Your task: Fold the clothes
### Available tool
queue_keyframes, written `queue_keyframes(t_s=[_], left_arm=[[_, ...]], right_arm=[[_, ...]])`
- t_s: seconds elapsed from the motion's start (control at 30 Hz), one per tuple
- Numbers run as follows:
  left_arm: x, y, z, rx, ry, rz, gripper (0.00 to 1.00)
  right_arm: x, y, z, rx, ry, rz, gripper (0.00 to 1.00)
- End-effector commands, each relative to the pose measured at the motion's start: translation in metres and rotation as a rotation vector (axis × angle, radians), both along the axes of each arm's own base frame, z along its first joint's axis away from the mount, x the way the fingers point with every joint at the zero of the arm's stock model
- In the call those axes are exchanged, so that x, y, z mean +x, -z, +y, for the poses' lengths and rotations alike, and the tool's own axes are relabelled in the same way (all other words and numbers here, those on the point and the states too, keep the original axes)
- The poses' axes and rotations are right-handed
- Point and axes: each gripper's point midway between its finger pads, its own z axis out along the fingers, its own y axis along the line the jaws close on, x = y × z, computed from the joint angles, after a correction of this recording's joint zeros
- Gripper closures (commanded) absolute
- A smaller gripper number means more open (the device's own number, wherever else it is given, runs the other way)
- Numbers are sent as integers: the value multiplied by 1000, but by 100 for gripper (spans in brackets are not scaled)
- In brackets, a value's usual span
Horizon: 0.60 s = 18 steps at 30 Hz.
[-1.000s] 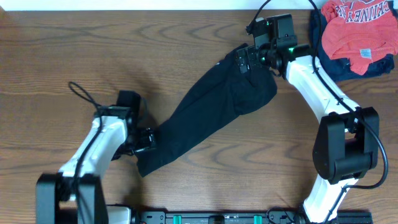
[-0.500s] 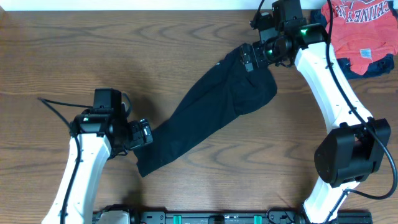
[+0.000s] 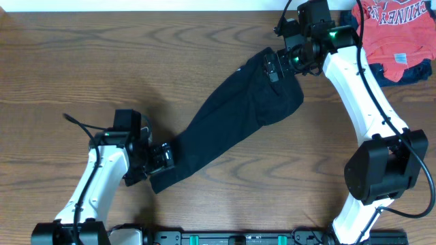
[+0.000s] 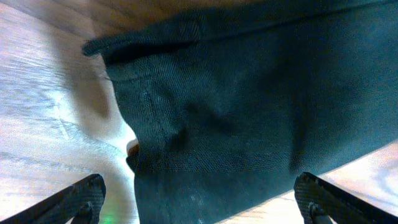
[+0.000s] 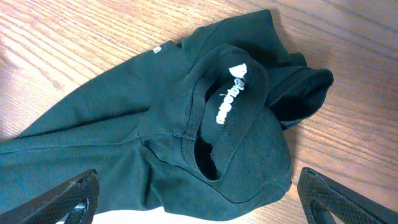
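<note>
Black garment (image 3: 231, 129) bunched diagonally. Your left gripper (image 3: 162, 158) at 7 o'clock end, right gripper (image 3: 272, 66) at 1 o'clock end: both splayed, empty, likely poised to stretch.

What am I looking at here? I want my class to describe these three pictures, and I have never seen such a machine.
These are two robot arms at a wooden table, each ending in a two-finger gripper. One picture looks down from above. The other two come from a camera on each wrist, so that arm's own fingertips show in the bottom corners. A black garment lies diagonally across the table, and its white printed logo shows in the right wrist view. The left gripper is at its lower end, the right gripper at its upper end. Both are open and hold nothing. A red shirt lies on a navy garment at the far corner.
</note>
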Motion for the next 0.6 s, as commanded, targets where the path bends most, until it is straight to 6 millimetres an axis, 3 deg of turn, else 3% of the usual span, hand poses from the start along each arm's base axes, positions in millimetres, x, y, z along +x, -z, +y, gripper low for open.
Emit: queue_keyframes(t_s=[0.0, 0.3, 0.47, 0.57], left_arm=[[-6, 10, -1, -12, 35, 1, 2], [-11, 41, -1, -10, 37, -57, 1], [4, 42, -1, -8, 37, -127, 1], [16, 40, -1, -8, 34, -174, 17]], right_arm=[[2, -13, 2, 13, -6, -31, 1], [2, -13, 2, 13, -6, -30, 1], [2, -13, 2, 15, -3, -29, 1], [2, -13, 2, 15, -3, -29, 1]])
